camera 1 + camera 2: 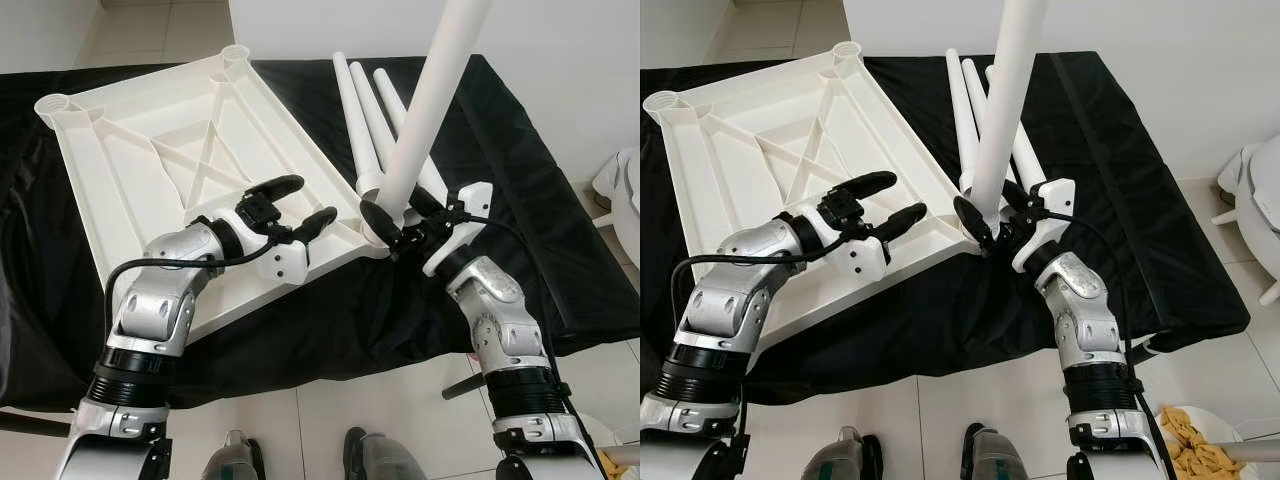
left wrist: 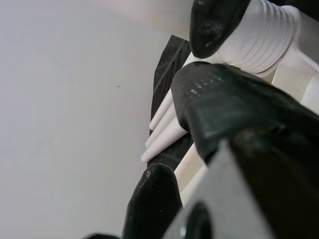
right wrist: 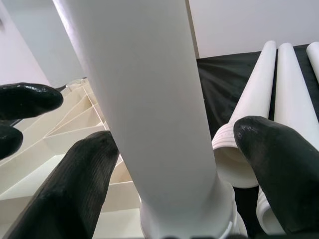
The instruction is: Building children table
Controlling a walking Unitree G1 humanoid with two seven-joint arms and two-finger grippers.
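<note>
A white tabletop [image 1: 130, 170] lies upside down on the black-covered table, ribs and corner sockets facing up. A white leg [image 1: 430, 90] stands upright with its threaded end at the tabletop's near right corner. My right gripper [image 1: 402, 215] brackets the base of that leg [image 3: 149, 99]; one finger [image 3: 65, 184] touches it and the other finger [image 3: 279, 169] sits a small gap away, so it is open. My left gripper [image 1: 298, 205] hovers open over the tabletop's near right rim, holding nothing. Three loose legs [image 1: 360, 110] lie on the cloth behind the upright one.
The black cloth [image 1: 520, 200] drapes over the table's front edge close to my body. A white rounded object [image 1: 620, 185] stands on the floor at the right. A round white object with a crumpled yellow cloth on it sits on the tiles by my right side.
</note>
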